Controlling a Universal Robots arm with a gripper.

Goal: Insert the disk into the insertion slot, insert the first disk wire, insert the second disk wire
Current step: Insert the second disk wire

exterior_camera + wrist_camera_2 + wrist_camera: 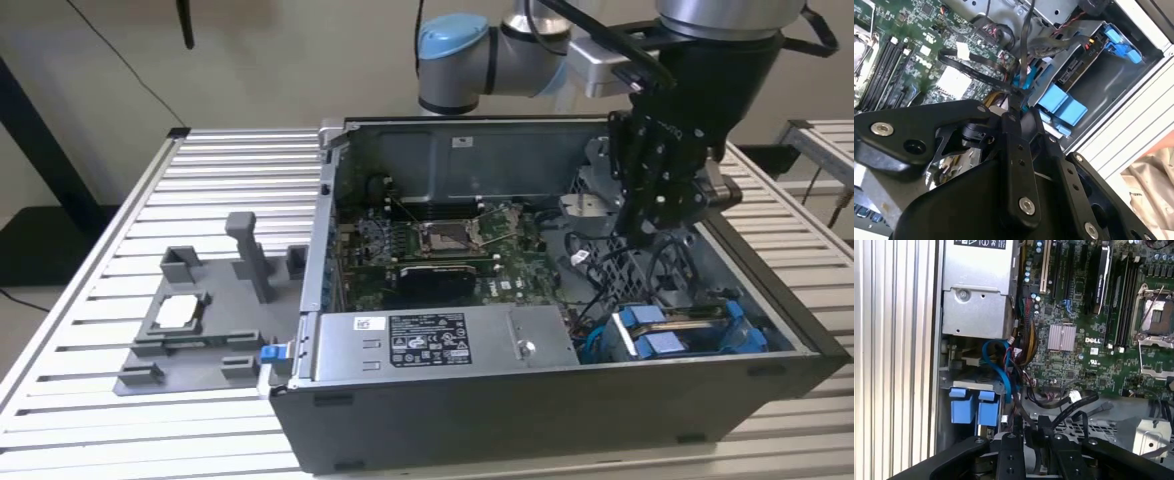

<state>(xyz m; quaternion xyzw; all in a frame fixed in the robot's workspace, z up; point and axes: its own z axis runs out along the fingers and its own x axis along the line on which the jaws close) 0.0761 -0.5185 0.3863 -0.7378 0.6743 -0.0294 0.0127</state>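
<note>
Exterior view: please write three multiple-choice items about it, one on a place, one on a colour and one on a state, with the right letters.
1. Where is the tray?
A) on the table, at the exterior view's left of the case
B) inside the case
C) under the table

2. What colour is the carrier in the case?
A) red
B) blue
C) yellow

3. How is the case?
A) shut
B) open, with the board showing
C) upside down

Key:
1 A, it lies on the slats beside the case.
2 B, it shows bright blue.
3 B, the board is seen from above.
</note>
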